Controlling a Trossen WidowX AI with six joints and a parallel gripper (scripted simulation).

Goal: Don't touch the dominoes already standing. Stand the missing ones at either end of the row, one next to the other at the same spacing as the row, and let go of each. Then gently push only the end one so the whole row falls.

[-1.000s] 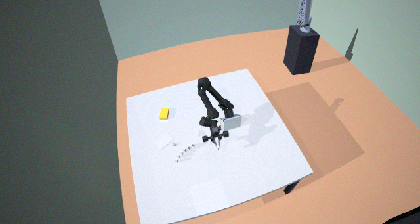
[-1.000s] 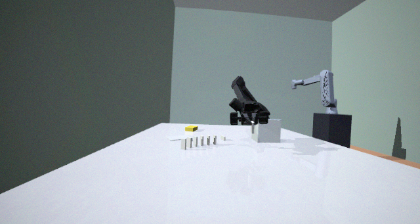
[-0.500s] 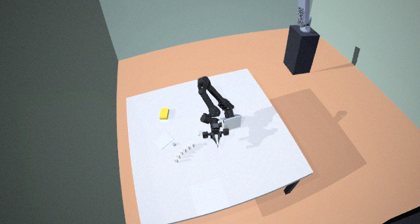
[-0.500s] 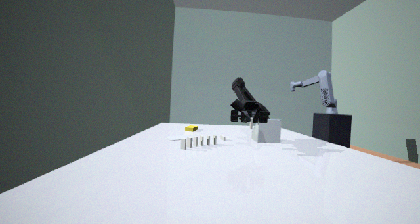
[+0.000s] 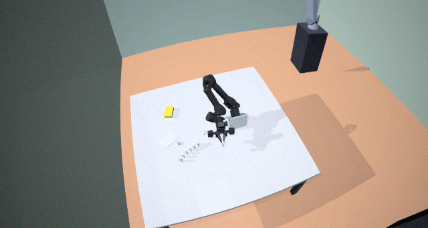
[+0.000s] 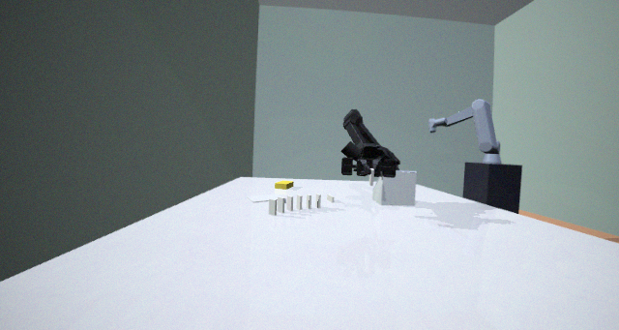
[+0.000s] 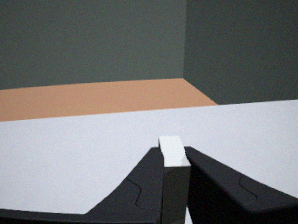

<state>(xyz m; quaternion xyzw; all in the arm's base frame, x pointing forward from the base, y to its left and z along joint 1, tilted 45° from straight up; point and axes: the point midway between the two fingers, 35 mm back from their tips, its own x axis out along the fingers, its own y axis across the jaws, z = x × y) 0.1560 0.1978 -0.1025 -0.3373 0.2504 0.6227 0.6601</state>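
Observation:
Several pale dominoes stand upright in a slightly curved row; the near end domino (image 5: 180, 160) (image 6: 273, 206) and the far end domino (image 5: 198, 144) (image 6: 318, 200) are both standing. A loose pale domino (image 5: 202, 132) (image 6: 331, 198) lies on the table beyond the far end. My gripper (image 5: 223, 144) (image 7: 169, 156) is shut on another pale domino (image 6: 371, 177) (image 7: 175, 187). It holds it roughly upright in the air, to the right of the row and clear of it. The held domino's lower end is hidden in the wrist view.
A grey box (image 5: 239, 121) (image 6: 399, 188) stands by the arm's base. A yellow block (image 5: 168, 111) (image 6: 283, 185) lies at the back left. A thin white square (image 5: 168, 140) and a small bluish cube (image 5: 178, 143) lie left of the row. Another arm (image 5: 311, 5) (image 6: 485, 127) stands off the table.

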